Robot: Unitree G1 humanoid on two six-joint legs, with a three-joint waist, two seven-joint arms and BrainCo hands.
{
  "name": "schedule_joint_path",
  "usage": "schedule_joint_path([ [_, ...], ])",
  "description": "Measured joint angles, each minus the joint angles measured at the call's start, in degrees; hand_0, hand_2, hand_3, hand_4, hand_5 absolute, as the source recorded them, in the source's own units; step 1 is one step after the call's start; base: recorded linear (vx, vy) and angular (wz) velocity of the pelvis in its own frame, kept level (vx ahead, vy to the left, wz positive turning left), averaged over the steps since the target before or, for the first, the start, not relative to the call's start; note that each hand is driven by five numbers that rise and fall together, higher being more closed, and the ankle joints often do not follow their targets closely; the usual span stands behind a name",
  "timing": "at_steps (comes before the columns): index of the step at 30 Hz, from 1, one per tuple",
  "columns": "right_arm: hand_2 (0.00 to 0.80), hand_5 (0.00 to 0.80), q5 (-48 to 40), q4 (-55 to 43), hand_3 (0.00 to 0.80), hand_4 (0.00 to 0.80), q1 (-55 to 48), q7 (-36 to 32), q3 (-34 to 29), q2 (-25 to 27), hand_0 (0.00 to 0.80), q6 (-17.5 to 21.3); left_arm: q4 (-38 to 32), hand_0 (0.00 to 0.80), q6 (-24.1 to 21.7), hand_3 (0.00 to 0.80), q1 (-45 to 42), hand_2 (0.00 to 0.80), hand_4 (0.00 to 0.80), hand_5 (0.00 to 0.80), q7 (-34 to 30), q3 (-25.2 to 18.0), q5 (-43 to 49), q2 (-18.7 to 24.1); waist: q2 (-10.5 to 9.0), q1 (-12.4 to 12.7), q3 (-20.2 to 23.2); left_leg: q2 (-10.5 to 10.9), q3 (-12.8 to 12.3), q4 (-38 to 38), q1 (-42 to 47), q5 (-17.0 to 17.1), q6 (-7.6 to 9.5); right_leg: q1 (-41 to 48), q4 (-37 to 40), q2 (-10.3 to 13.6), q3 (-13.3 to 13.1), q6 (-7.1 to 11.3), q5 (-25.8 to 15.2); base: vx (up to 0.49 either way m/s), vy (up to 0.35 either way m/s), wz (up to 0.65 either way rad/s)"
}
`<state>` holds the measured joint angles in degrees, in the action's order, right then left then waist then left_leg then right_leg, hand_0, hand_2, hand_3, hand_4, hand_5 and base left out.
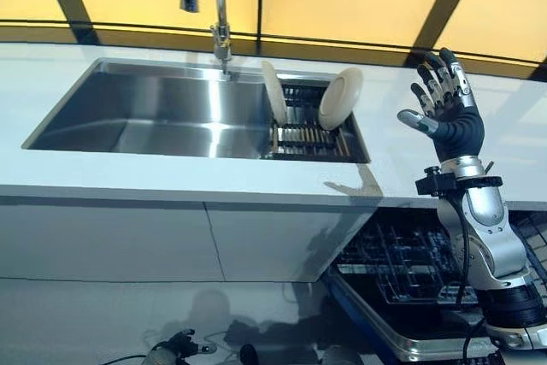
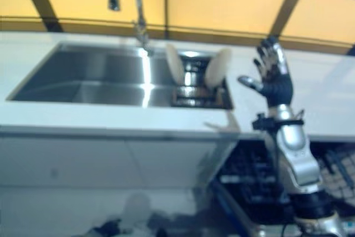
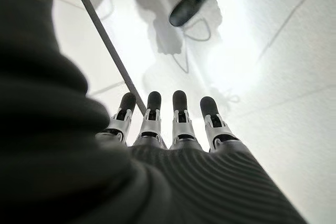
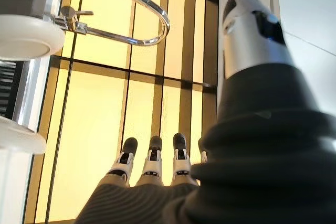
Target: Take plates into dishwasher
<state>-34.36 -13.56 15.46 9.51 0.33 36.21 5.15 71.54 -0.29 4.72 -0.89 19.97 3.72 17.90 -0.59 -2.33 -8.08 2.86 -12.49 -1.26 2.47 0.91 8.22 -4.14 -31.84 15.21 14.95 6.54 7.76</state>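
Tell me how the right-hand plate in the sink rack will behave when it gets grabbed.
The right plate looks rigid and glossy, so probably slippery and breakable. It stands on edge, tilted in the rack, so a nudge may tip it toward the other plate. The right hand is open, holding nothing.

My right hand (image 1: 446,108) is hovering with fingers spread over bare counter (image 1: 427,168) at center right, clear of everything. Left of it, two plates (image 1: 340,98) are standing in the sink rack (image 1: 308,136). The faucet (image 1: 220,14) is crowding the upper center. The dishwasher rack (image 1: 402,267) is lying open at lower right.
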Motion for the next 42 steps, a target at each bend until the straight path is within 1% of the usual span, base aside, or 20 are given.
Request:
schedule_joint_path([
  [2, 0.0, 0.0, 0.0, 0.1, 0.0, 0.0, 0.1, 1.0, 0.1, -0.2, 0.0, -0.1, -0.3, 0.0, 0.9, 0.0, 0.0, 0.0, 0.0, 0.0, -0.1, 0.0, 0.0, 0.1, 0.48, 0.2, 0.1, 0.0, -0.7, -0.6, 0.6, 0.1, 0.1, 0.2, 6.0, -1.1, 0.8, 0.58, -0.4, 0.033, -0.016, -0.15],
  [3, 0.0, 0.0, 0.0, 0.2, 0.0, 0.0, 0.2, 1.3, 0.1, -0.2, 0.0, -0.3, -0.4, 0.0, 1.2, 0.0, -0.1, 0.0, 0.0, 0.0, -0.1, 0.0, 0.0, 0.3, 0.45, 0.3, 0.1, -0.1, -1.1, -0.7, 0.9, 0.1, 0.1, 0.2, 8.8, -1.6, 1.7, 0.98, -0.6, 0.0, -0.057, -0.16],
  [4, 0.0, 0.0, 0.0, 0.4, 0.0, 0.0, 0.2, 1.6, 0.1, -0.3, 0.0, -0.3, -0.5, 0.0, 1.3, 0.0, -0.2, 0.0, 0.0, 0.0, -0.2, 0.0, 0.0, 0.4, 0.41, 0.2, 0.1, -0.1, -1.3, -0.8, 1.0, 0.1, 0.09, 0.0, 11.9, -2.2, 2.4, 1.64, -1.3, -0.004, -0.079, -0.19],
  [5, 0.0, 0.0, 0.0, 0.6, 0.0, 0.0, 0.2, 2.1, 0.1, -0.3, 0.0, -0.4, -0.6, 0.0, 1.7, 0.0, -0.2, 0.0, 0.0, 0.0, -0.3, -0.3, 0.0, 0.4, 0.46, 0.1, 0.2, -0.3, -1.6, -1.2, 1.0, 0.3, -0.11, 0.1, 15.3, -3.1, 2.6, 2.72, -1.9, -0.03, -0.118, -0.17],
  [6, 0.0, 0.0, 0.0, 0.7, 0.0, 0.0, 0.2, 2.3, 0.1, -0.3, 0.0, -0.5, -0.8, 0.0, 2.2, 0.0, -0.1, 0.0, 0.0, 0.0, -0.4, -0.5, 0.1, 0.4, 0.4, 0.1, 0.2, -0.4, -1.7, -1.8, 1.1, 0.5, -0.3, -0.1, 18.2, -4.1, 2.7, 3.6, -2.6, -0.023, -0.149, -0.1],
  [7, 0.0, 0.0, 0.0, 0.8, 0.0, 0.0, 0.2, 2.4, 0.1, -0.3, 0.0, -0.5, -0.8, 0.0, 2.3, 0.0, -0.1, 0.0, 0.0, 0.0, -0.6, -0.5, 0.1, 0.5, 0.26, -0.1, 0.3, -0.5, -1.6, -2.7, 1.2, 1.2, -0.51, -0.1, 21.0, -5.1, 2.6, 4.03, -3.3, -0.022, -0.163, -0.07],
  [9, 0.0, 0.0, -0.1, 0.8, 0.0, 0.0, 0.2, 2.5, 0.0, -0.2, 0.0, -0.5, -0.8, 0.0, 2.3, 0.0, -0.1, 0.0, 0.0, 0.0, -0.7, -0.5, 0.9, 0.4, -0.36, -0.2, 0.5, -0.5, -1.5, -3.7, 1.2, 1.8, -0.86, 0.0, 26.8, -7.5, 0.9, 4.32, -5.2, -0.005, -0.145, -0.01],
  [12, 0.0, 0.0, -0.1, 0.8, 0.0, 0.0, 0.1, 2.5, 0.0, -0.3, 0.0, -0.5, -0.9, 0.0, 2.3, 0.0, -0.4, 0.0, 0.0, 0.0, -0.8, -0.5, 2.3, 0.1, -1.5, -0.2, 0.8, -0.5, -1.1, -3.9, 1.0, 2.2, -1.81, 0.2, 31.5, -9.1, -0.6, 4.23, -7.7, -0.019, -0.195, 0.08],
  [14, 0.0, 0.0, -0.1, 1.0, 0.0, 0.0, 0.0, 2.4, 0.0, -0.3, 0.0, -0.5, -1.4, 0.0, 2.2, 0.0, -1.1, 0.0, 0.0, 0.0, -0.8, -1.1, 2.3, 0.1, -2.65, -0.7, 0.6, -0.4, 0.3, -3.9, 1.1, 2.7, -2.69, 1.5, 33.0, -9.5, -1.0, 3.94, -11.5, -0.006, -0.242, 0.34],
  [15, 0.0, 0.0, -0.1, 1.3, 0.0, 0.0, 0.0, 2.4, -0.1, -0.3, 0.0, -0.5, -1.4, 0.0, 2.2, 0.0, -1.4, 0.0, 0.0, 0.0, -0.8, -1.2, 2.3, 0.1, -3.05, -1.4, 0.5, -0.5, 1.0, -4.0, 1.4, 2.9, -3.71, 2.0, 33.3, -9.9, -1.5, 3.52, -13.8, 0.024, -0.292, 0.42],
  [16, 0.0, 0.0, -0.1, 1.5, 0.0, 0.0, -0.2, 2.4, -0.1, -0.3, 0.0, -0.5, -1.6, 0.0, 2.2, 0.0, -1.9, 0.0, 0.0, 0.0, -0.8, -1.6, 2.3, -0.1, -3.25, -1.5, 0.3, -0.8, 1.8, -4.0, 1.8, 3.0, -4.27, 2.9, 33.9, -10.4, -1.7, 2.59, -14.6, 0.044, -0.245, 0.28],
  [18, 0.0, 0.0, -0.1, 1.5, 0.0, 0.0, -0.4, 2.3, -0.2, -0.3, 0.0, -0.4, -1.8, 0.0, 2.2, 0.0, -2.4, 0.0, 0.0, 0.0, -0.9, -1.7, 2.3, -0.1, -3.21, -1.4, 0.4, -2.1, 1.9, -4.0, 2.0, 3.0, -5.66, 4.2, 35.4, -11.9, -1.7, 2.12, -14.7, 0.049, -0.191, 0.08],
  [20, 0.0, 0.0, -0.1, 1.5, 0.0, 0.0, -0.4, 2.3, -0.2, -0.3, 0.0, -0.4, -2.0, 0.0, 2.1, 0.0, -2.4, 0.0, 0.0, 0.0, -1.2, -1.8, 2.3, -0.2, -3.35, -1.5, 0.4, -2.7, 2.1, -4.0, 2.0, 3.0, -6.25, 5.1, 36.8, -12.8, -1.7, 1.76, -14.8, 0.036, -0.153, 0.04],
  [22, 0.0, 0.0, -0.1, 1.6, 0.0, 0.0, -0.3, 2.2, -0.2, -0.3, 0.0, -0.4, -2.7, 0.0, 1.5, 0.0, -2.5, 0.0, 0.0, 0.0, -1.5, -1.9, 2.3, -1.0, -3.17, -1.4, 0.5, -3.7, 2.2, -4.0, 2.1, 3.1, -7.29, 5.2, 36.9, -13.8, -1.7, 1.03, -14.8, 0.049, -0.188, 0.02],
  [23, 0.0, 0.0, -0.1, 1.8, 0.0, 0.0, 0.2, 2.2, -0.2, -0.6, 0.0, -0.4, -2.5, 0.0, 1.4, 0.0, -2.5, 0.0, 0.0, 0.0, -1.5, -2.6, 2.3, -1.8, -2.92, -1.6, 0.6, -3.6, 2.3, -4.1, 2.2, 3.2, -7.63, 5.3, 36.9, -13.8, -1.7, 0.04, -14.8, 0.042, -0.13, 0.0],
  [24, 0.0, 0.0, -0.1, 1.8, 0.0, 0.0, 0.2, 2.2, -0.3, -0.6, 0.0, -0.4, -2.6, 0.0, 1.2, 0.0, -2.5, 0.0, 0.0, 0.0, -1.5, -2.8, 2.3, -2.8, -2.6, -1.7, 0.7, -3.5, 2.2, -4.1, 2.5, 3.1, -7.66, 5.5, 36.9, -13.8, -1.8, -0.55, -14.8, 0.033, -0.121, -0.01],
  [26, 0.0, 0.0, 0.0, 1.8, 0.0, 0.0, 0.2, 2.1, 0.0, -0.8, 0.0, -0.5, -2.6, 0.0, 1.1, 0.0, -2.5, 0.0, 0.0, 0.0, -1.7, -2.8, 2.3, -3.2, -2.58, -1.7, 1.1, -3.6, 2.2, -4.1, 3.1, 2.8, -7.79, 6.1, 36.9, -13.8, -1.8, -1.05, -14.6, 0.021, -0.101, -0.02],
  [30, 0.0, 0.0, 0.0, 1.8, 0.0, 0.0, 0.3, 1.7, 0.0, -0.8, 0.0, -0.5, -2.6, 0.0, 1.1, 0.0, -2.5, 0.0, 0.0, 0.0, -1.8, -2.9, 2.3, -2.8, -2.65, -1.6, 1.6, -3.6, 2.2, -4.1, 3.0, 2.7, -7.78, 6.1, 36.8, -13.8, -1.9, -1.19, -14.6, 0.029, -0.076, 0.0],
  [36, 0.0, 0.0, 0.0, 1.8, 0.0, 0.0, 0.3, 0.8, 0.0, -0.8, 0.0, -1.0, -2.6, 0.0, 1.0, 0.0, -3.6, 0.0, 0.0, 0.0, -1.8, -2.8, 2.3, -2.8, -1.77, -1.6, 3.0, -3.5, 2.2, -4.1, 3.0, 2.7, -7.69, 6.1, 36.8, -13.8, -1.9, -1.98, -14.5, 0.009, -0.037, 0.0],
  [42, 0.0, 0.0, 0.0, 1.8, 0.0, 0.0, 0.3, 0.7, 0.0, 0.0, 0.0, -1.8, -2.6, 0.0, 1.0, 0.0, -3.9, 0.0, 0.0, 0.0, -1.8, -2.8, 2.2, -2.9, -1.5, -1.7, 3.7, -3.5, 2.1, -4.1, 3.0, 2.6, -7.8, 6.1, 36.8, -13.8, -1.9, -2.0, -14.5, 0.0, 0.0, 0.0],
])
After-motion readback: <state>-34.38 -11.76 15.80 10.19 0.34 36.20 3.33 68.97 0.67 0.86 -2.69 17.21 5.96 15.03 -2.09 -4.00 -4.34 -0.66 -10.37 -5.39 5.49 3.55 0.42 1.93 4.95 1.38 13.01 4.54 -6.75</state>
